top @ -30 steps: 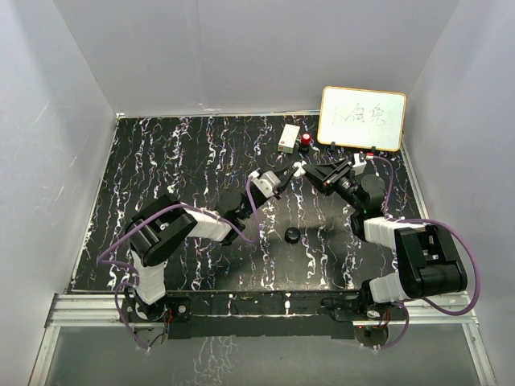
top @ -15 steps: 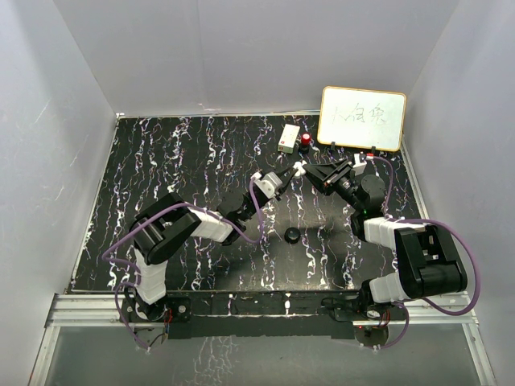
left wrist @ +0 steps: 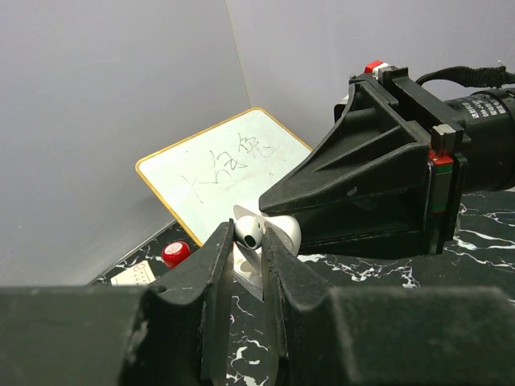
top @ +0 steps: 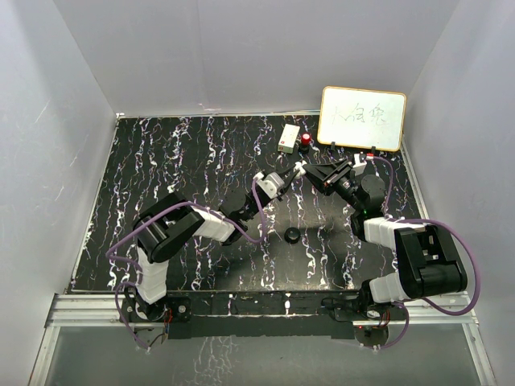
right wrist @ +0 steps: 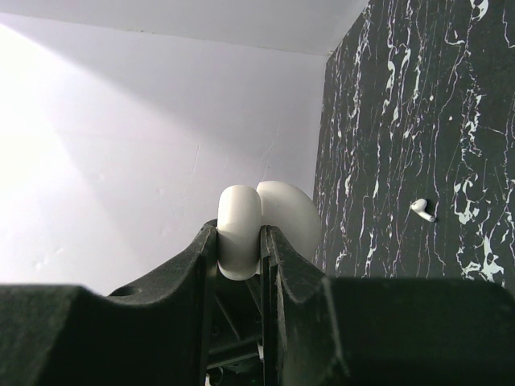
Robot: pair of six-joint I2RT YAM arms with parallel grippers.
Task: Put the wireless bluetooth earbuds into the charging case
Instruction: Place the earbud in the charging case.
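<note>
- Worktop (top: 161,177): black with white marbling, grey walls on three sides.
- Whiteboard (top: 362,118): yellow-framed, with handwriting on it, propped at the worktop's back right corner. It is the landmark for these notes.
- Right claw (right wrist: 240,241): raised just in front of the whiteboard's left end, tips pointing left. Its fingers are pressed onto the charging case.
- Left claw (left wrist: 248,245): reaches in from the left and meets the right claw tip to tip, left of and in front of the whiteboard. It is pinching the first earbud.
- White box (top: 288,137): lies flat, just left of the whiteboard.
- Black round puck (top: 292,234): sits alone, well in front of the whiteboard, nearer the arm bases.
- Charging case (right wrist: 239,225): white and rounded, held clear of the worktop.
- Red knob (top: 306,141): stands between the white box and the whiteboard.
- First earbud (left wrist: 249,233): white with a dark spot, right against the case. I cannot tell whether it is seated.
- Second earbud (right wrist: 422,211): white, lying loose on the worktop. Its place relative to the whiteboard is unclear.
</note>
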